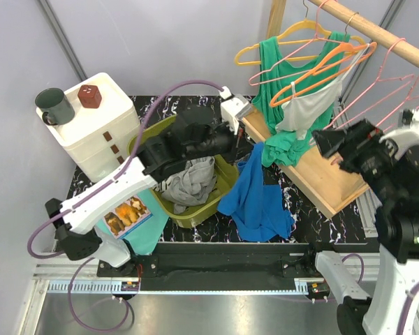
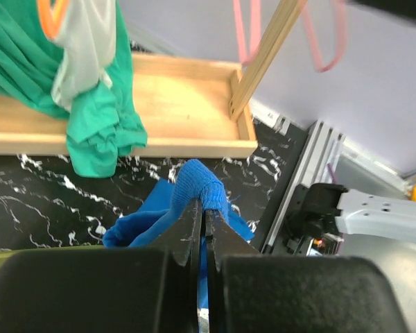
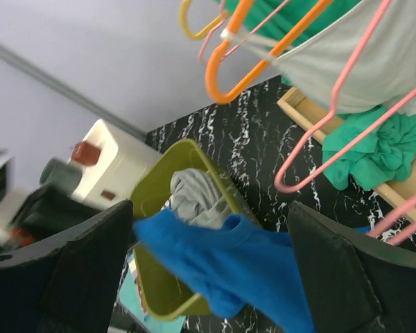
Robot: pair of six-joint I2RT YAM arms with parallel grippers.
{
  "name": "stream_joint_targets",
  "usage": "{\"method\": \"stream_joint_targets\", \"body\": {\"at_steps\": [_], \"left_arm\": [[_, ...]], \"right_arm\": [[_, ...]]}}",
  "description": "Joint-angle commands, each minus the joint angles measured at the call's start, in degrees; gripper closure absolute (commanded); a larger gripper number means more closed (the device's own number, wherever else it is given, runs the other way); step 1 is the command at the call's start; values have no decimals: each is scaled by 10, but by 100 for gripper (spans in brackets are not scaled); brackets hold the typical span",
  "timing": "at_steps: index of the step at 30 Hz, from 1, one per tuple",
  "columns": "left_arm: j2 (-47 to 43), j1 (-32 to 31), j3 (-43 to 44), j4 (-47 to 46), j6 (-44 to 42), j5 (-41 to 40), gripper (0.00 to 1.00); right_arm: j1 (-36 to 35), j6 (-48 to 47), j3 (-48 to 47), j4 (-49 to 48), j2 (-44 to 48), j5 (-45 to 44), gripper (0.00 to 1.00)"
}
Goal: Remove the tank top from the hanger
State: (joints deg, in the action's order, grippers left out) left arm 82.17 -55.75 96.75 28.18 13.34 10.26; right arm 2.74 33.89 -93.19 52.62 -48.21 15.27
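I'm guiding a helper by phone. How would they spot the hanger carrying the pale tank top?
Find the wooden rail slanting across the upper right, above the wooden tray. Among its hangers, take the orange hanger carrying the pale grey tank top; its neighbours are yellow or pink, and a green garment hangs beside it.

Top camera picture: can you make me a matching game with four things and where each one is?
Things:
1 blue cloth
2 grey clothes
3 mug
4 white tank top

Places:
A on the white drawers
B on the orange hanger
C in the green bin
D pinched by the left gripper

Pairs: 1-D, 2-C, 3-A, 4-B.
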Motion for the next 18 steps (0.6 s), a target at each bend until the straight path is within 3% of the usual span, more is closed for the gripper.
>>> {"method": "stream_joint_targets", "body": {"at_steps": [1, 8, 12, 18], "left_arm": [[41, -2, -20, -16, -2, 9, 100], [48, -31, -153, -64, 22, -24, 99], [47, -49, -212, -89, 37, -50, 92], [41, -58, -260, -95, 46, -81, 71]], "right_arm": [[2, -44, -14, 63, 44, 87, 0], [2, -24, 20, 71, 120, 115, 0], [2, -20, 27, 70, 137, 118, 0], [2, -3, 36, 59, 157, 125, 0]]}}
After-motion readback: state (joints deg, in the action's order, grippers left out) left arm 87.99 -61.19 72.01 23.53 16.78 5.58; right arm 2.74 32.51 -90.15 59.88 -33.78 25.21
